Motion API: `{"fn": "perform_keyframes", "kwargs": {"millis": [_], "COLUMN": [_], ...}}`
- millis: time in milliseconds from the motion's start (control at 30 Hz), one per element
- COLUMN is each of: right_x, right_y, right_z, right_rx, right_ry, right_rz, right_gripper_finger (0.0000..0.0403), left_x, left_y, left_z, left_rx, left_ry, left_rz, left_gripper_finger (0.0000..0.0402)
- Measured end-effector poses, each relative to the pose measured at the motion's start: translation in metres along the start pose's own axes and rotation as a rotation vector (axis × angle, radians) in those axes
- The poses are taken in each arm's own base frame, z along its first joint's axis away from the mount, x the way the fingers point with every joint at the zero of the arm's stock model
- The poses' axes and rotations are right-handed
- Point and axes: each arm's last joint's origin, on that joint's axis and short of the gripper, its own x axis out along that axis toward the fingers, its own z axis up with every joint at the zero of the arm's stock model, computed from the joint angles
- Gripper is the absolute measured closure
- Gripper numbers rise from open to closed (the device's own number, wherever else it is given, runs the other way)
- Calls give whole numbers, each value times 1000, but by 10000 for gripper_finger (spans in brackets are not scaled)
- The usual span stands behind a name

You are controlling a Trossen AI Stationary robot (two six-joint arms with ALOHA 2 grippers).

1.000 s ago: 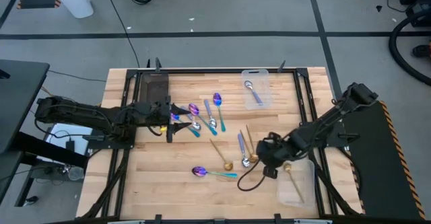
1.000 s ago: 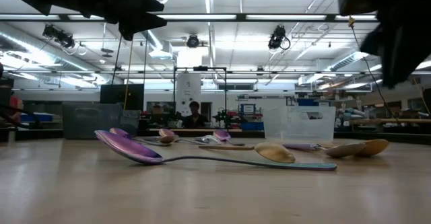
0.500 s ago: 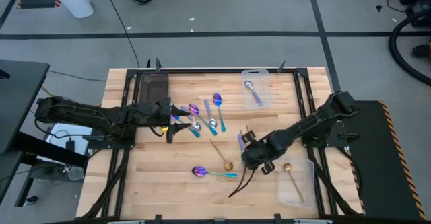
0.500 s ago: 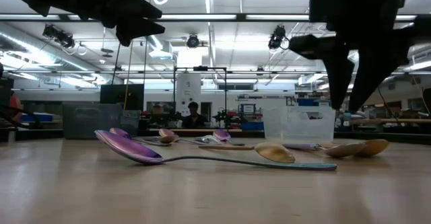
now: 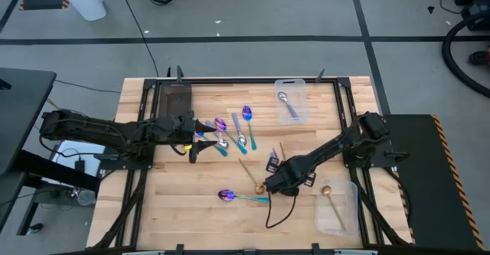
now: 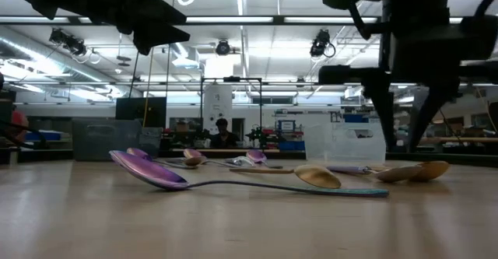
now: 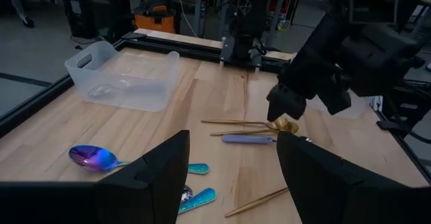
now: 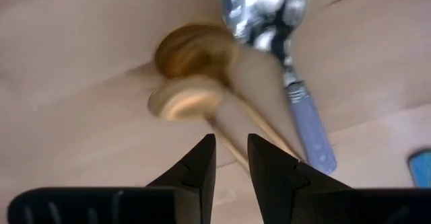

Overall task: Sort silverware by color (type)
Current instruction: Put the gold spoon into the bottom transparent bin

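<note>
Right gripper (image 8: 230,158): fingers slightly apart, holding nothing, low over two gold spoons (image 8: 192,72) beside a lavender spoon (image 8: 283,62), mid-table.
Left gripper (image 5: 191,132): fingers wide apart, empty, beside the spoon cluster (image 5: 230,132).
Bins (image 5: 292,100): one lavender spoon inside; near-right bin, one gold spoon (image 5: 331,199).

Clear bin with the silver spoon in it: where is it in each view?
High: clear bin, far table edge, right of centre.
Low: background, right of centre.
Left wrist: at the table's edge.
Right wrist: not in it.
Shared landmark: right gripper, over the gold spoons.
</note>
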Motion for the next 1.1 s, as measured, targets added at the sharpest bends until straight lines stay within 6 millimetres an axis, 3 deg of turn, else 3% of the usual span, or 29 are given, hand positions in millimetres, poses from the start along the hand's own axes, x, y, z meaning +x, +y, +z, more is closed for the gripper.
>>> {"fn": "perform_keyframes", "kwargs": {"millis": [200, 867, 1100], "right_x": [5, 37, 38], "right_y": [-2, 5, 5], "right_z": [-2, -8, -8], "right_rx": [-156, -397, -391], "right_ry": [47, 5, -27], "right_rz": [-9, -24, -16], "right_gripper_finger": [306, 307, 348], "left_x": [0, 0, 0], "left_y": [0, 0, 0], "left_z": [0, 0, 0], "left_rx": [-15, -18, -25], "left_ry": [0, 0, 0], "left_rz": [0, 0, 0], "left_gripper_finger": [170, 170, 170]}}
